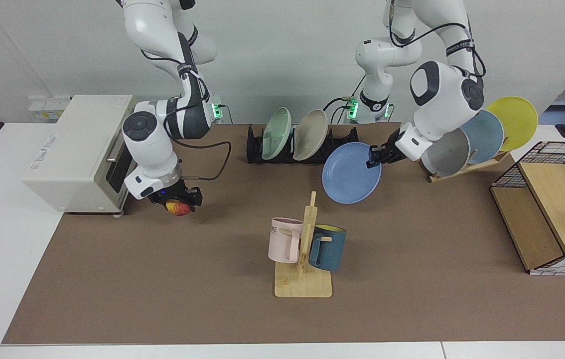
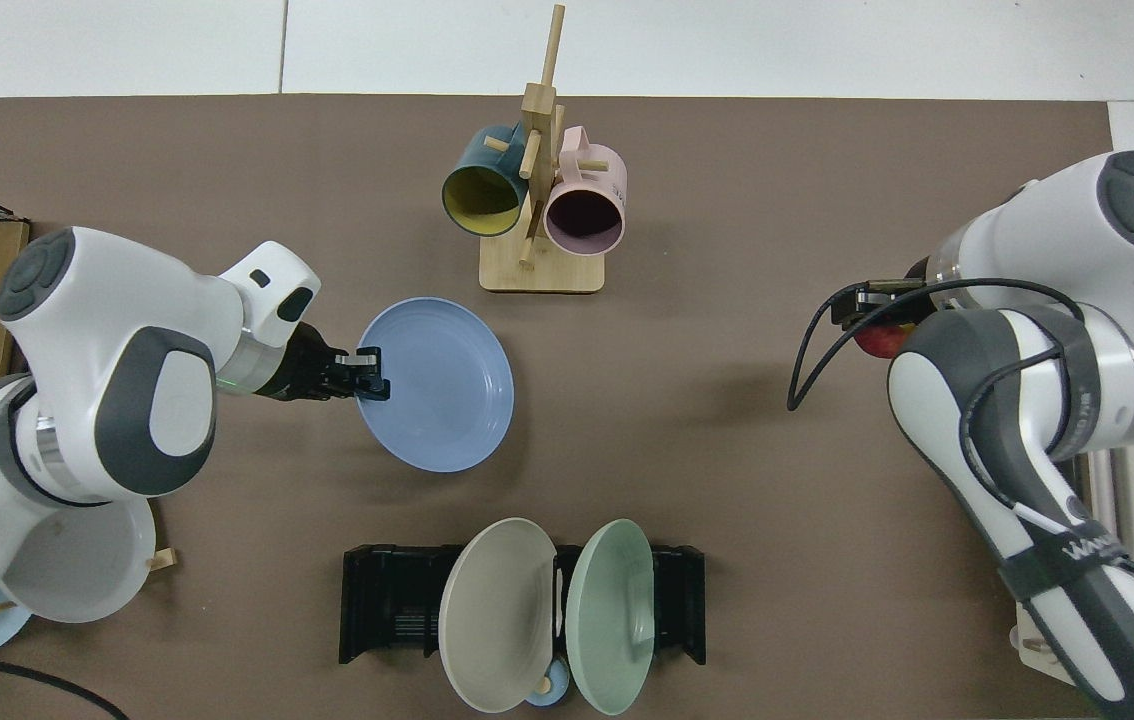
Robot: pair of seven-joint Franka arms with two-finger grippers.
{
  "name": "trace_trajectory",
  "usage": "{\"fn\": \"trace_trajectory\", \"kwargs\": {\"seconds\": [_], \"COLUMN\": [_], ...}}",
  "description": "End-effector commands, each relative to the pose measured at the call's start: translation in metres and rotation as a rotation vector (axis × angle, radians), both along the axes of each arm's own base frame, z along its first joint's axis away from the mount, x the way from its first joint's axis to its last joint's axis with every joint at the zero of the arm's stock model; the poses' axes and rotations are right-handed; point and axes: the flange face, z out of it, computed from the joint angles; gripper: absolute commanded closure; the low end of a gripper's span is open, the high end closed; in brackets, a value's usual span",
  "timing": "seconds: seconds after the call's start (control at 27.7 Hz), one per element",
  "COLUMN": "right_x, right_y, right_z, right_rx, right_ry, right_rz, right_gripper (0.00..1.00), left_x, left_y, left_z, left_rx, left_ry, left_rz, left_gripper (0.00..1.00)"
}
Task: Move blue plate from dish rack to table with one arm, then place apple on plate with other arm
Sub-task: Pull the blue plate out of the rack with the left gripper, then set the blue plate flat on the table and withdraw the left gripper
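The blue plate (image 1: 351, 173) hangs tilted above the table (image 1: 163, 289), between the black dish rack (image 1: 302, 152) and the mug stand. My left gripper (image 1: 374, 156) is shut on its rim. In the top view the blue plate (image 2: 437, 385) casts a shadow on the table (image 2: 727, 450), with the left gripper (image 2: 369, 372) at its edge and the dish rack (image 2: 387, 600) nearer to me. My right gripper (image 1: 178, 200) is shut on the apple (image 1: 178, 208), held well above the table in front of the toaster oven. The top view shows the apple (image 2: 879, 341) under the right gripper (image 2: 877, 318).
A pale green plate (image 1: 276, 127) and a beige plate (image 1: 311, 128) stand in the dish rack. A white toaster oven (image 1: 78, 149) sits near the apple. A wooden mug stand (image 1: 305, 249) holds two mugs mid-table. A slanted wooden rack (image 1: 467, 167) with three plates and a wire crate (image 1: 551, 204) stand beyond the left arm.
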Motion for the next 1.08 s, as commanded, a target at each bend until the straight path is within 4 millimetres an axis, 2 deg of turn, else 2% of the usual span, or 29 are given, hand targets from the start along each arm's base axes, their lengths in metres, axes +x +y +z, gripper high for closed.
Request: {"fn": "trace_trajectory", "kwargs": {"seconds": [0.0,0.14,0.25,0.36,0.47,0.54,0.61,0.83,0.9,0.97,1.01,1.05], "right_x": [-0.012,-0.018,-0.020,-0.024,-0.028,-0.029,-0.031,-0.031,-0.031,-0.031,-0.031,-0.031], "right_y": [-0.005,-0.001,0.002,0.004,0.013,0.016,0.016,0.016,0.016,0.016,0.016,0.016], "right_z": [0.030,0.033,0.033,0.031,0.030,0.030,0.030,0.029,0.029,0.029,0.029,0.029], "right_rx": [-0.002,-0.001,-0.001,0.000,0.003,0.003,0.005,0.007,0.007,0.009,0.010,0.010], "right_ry": [-0.003,0.006,0.009,0.014,0.014,0.016,0.016,0.015,0.013,0.014,0.014,0.014], "right_rz": [0.003,0.009,0.009,0.012,0.011,0.011,0.010,0.010,0.010,0.011,0.010,0.009], "right_gripper": [1.00,1.00,1.00,1.00,1.00,1.00,1.00,1.00,1.00,1.00,1.00,1.00], "left_x": [0.003,-0.006,-0.009,-0.016,-0.019,-0.021,-0.028,-0.038,-0.041,-0.041,-0.041,-0.040], "left_y": [-0.015,-0.032,-0.034,-0.047,-0.050,-0.053,-0.064,-0.071,-0.082,-0.083,-0.083,-0.081], "left_z": [-0.002,-0.016,-0.025,-0.029,-0.032,-0.033,-0.034,-0.039,-0.038,-0.038,-0.037,-0.038], "left_rx": [-0.010,-0.002,0.005,0.008,0.012,0.014,0.016,0.022,0.018,0.017,0.016,0.017], "left_ry": [-0.036,-0.059,-0.067,-0.069,-0.063,-0.060,-0.056,-0.061,-0.072,-0.082,-0.084,-0.084], "left_rz": [0.002,-0.006,-0.003,-0.014,-0.010,-0.015,-0.038,-0.048,-0.070,-0.063,-0.064,-0.069], "left_gripper": [1.00,1.00,1.00,1.00,1.00,0.96,0.82,0.79,0.69,0.38,0.27,0.21]}}
